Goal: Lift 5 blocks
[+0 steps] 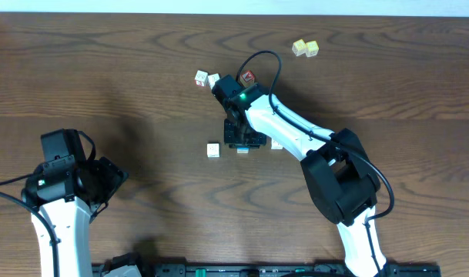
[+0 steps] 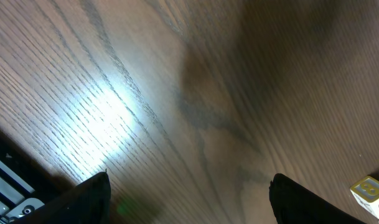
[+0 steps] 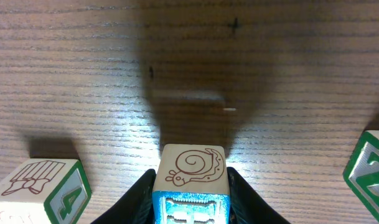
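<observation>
Right wrist view shows the right pincer clenched on the blue-faced block, which has a snail drawn on top, with one finger pressed on each side of it. On the desk, a green-edged block with a 4 stands to the picture's left of this block and another green-edged block to its right, both apart from it. The left pincer is released and holds nothing, well away to the left of the snail block.

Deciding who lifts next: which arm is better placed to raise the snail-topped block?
Right. The right fingers hug both sides of the snail-topped block; the left fingers stand wide open on nothing, parked far from it.
</observation>
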`<state>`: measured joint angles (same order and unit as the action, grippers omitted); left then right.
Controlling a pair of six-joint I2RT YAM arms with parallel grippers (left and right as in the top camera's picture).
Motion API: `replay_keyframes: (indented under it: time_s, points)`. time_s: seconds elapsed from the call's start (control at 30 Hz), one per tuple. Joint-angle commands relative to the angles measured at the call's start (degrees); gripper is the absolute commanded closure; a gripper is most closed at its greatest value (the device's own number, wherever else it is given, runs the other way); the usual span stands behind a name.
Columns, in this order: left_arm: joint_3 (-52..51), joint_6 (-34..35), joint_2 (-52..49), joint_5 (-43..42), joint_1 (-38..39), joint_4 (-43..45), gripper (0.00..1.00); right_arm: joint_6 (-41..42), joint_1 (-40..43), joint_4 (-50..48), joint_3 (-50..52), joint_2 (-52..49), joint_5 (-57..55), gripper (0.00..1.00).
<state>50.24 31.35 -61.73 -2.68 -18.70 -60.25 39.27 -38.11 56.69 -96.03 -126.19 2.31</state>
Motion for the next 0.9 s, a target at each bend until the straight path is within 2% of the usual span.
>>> replay_keyframes:
  time_s: [0.0, 0.13, 0.87]
  points:
    - [0.8, 0.3, 0.0, 0.1, -0.3, -0.4, 0.18, -2.7, 1.0, 0.2, 0.1, 0.1, -0.8, 0.73]
    - [0.8, 0.3, 0.0, 0.1, -0.3, -0.4, 0.18, -3.1, 1.8, 1.0, 0.1, 0.1, -1.4, 0.78]
    - [0.8, 0.3, 0.0, 0.1, -0.3, -0.4, 0.18, -4.9, 6.8, 3.2, 0.1, 0.1, -2.6, 0.78]
